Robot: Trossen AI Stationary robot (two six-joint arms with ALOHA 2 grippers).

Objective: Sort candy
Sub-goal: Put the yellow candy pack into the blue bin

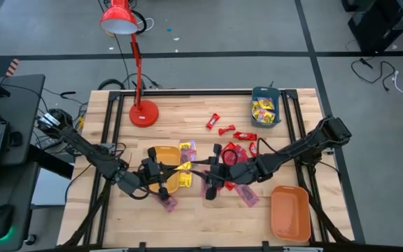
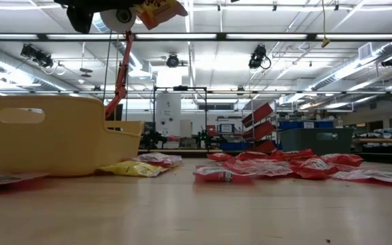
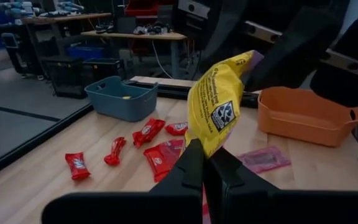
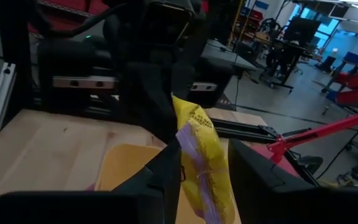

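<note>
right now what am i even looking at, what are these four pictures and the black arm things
These are four cameras on one two-armed robot sorting candy on a wooden table. One camera looks straight down, one sits at table height, and one rides on each wrist. From above, the left gripper and right gripper meet mid-table, between a yellow tray and loose red candies. The left jaws are shut on a yellow packet. The right jaws stand open around the same packet. A teal tray holds yellow packets, an orange tray sits near the right arm, and a red lamp stands at the back.
</note>
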